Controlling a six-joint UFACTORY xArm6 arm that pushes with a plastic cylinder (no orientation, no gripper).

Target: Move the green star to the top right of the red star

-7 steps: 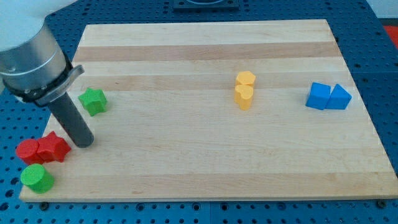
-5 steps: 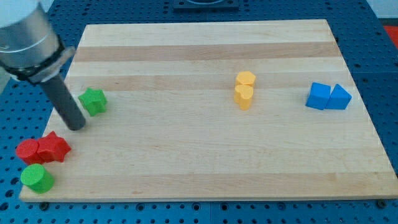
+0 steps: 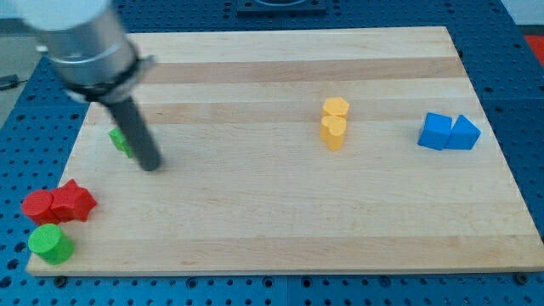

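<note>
A: Green star [image 3: 120, 140] first, since that is the block that counts. Where does it sit?

B: Toward the view's left side of the wooden board [image 3: 280, 229], about mid-height. Only a sliver of it shows, poking out to the left of the dark rod. The rest is covered, so the star shape itself is hard to confirm here; I take it to be the star from its colour and place.

A: Start from the near edge, then. What lies closest?

B: At the view's bottom left corner, a green cylinder [image 3: 49, 244]. Just above it sit a red cylinder [image 3: 37, 206] and the red star [image 3: 73, 201], touching side by side, the star on the right.

A: And my tip?

B: My tip [image 3: 150, 165] rests on the board just below and to the right of the green sliver, right beside it; whether it touches I cannot tell. It stands up and to the right of the red star, well apart from it.

A: Any fingers, open or closed?

B: There are none to judge; the arm ends in a plain rod, nothing held.

A: Farther back?

B: Two yellow blocks [image 3: 334, 123] stacked one behind the other, right of centre. Near the view's right edge, a blue cube [image 3: 436, 131] and a blue triangular block [image 3: 464, 133], touching.
</note>
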